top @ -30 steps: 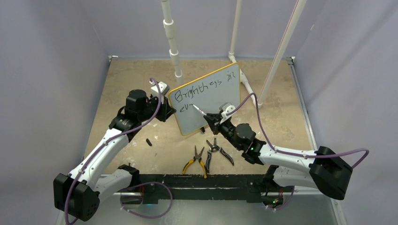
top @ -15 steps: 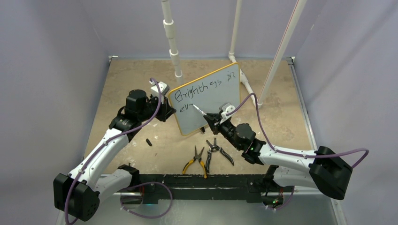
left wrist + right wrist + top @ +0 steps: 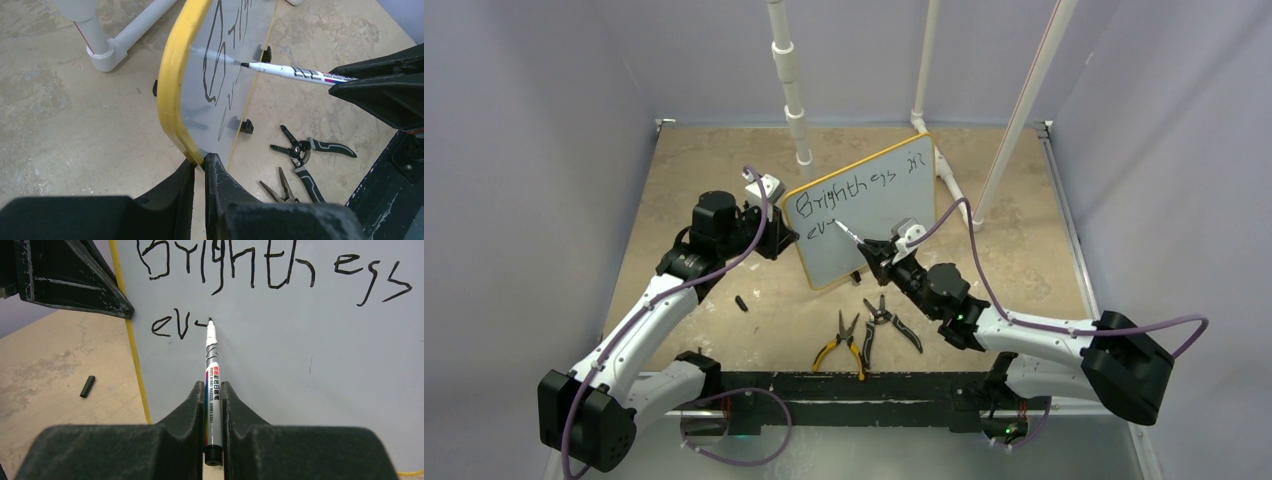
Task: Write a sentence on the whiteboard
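The whiteboard (image 3: 879, 215) stands tilted on its black feet, yellow rim around it. My left gripper (image 3: 200, 162) is shut on the board's yellow rim at its left edge. The sentence (image 3: 260, 265) in black script reads "Brightness in" on the top line, with "ev" and a short stroke (image 3: 172, 326) started below it. My right gripper (image 3: 213, 386) is shut on a white marker (image 3: 212, 355). Its black tip touches the board just right of the "v". In the top view the right gripper (image 3: 874, 252) sits at the board's lower right, and the left gripper (image 3: 786, 235) at its left edge.
Yellow-handled pliers (image 3: 839, 345) and black-handled wire strippers (image 3: 892, 320) lie on the tan table in front of the board. A small black marker cap (image 3: 741, 303) lies to the left. White pipes (image 3: 790, 90) rise behind the board, one (image 3: 946, 175) beside its right edge.
The marker tip has crept slightly up and right of the "v", leaving a short stroke. The left gripper and the board have not moved.
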Tool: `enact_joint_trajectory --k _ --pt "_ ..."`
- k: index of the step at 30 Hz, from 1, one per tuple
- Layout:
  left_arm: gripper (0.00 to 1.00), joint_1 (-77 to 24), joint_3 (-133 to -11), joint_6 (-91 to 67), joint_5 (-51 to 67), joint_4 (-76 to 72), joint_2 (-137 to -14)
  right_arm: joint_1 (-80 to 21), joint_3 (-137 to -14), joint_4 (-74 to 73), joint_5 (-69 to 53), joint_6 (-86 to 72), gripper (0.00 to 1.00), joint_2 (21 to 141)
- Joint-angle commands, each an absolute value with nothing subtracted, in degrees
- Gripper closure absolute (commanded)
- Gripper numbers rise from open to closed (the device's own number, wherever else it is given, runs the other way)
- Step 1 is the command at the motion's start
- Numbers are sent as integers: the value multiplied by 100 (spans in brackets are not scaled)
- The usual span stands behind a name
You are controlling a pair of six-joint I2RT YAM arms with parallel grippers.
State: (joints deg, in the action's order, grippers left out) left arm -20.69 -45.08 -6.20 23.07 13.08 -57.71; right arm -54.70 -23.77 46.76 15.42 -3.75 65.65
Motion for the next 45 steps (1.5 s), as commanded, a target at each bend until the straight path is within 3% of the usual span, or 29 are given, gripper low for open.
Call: enact_joint_trajectory --k 1,25,45 --pt "100 -2057 -4443 -470 2341 1204 -5634 -5447 -2632 5006 1426 -126 100 6620" --pt "100 -2057 -4439 -473 2347 1195 -5650 -5449 -2410 4559 1239 -417 100 6575" --pt "100 -2057 -4442 -475 2347 1196 -5625 -5449 -2392 4115 1900 -615 100 6334"
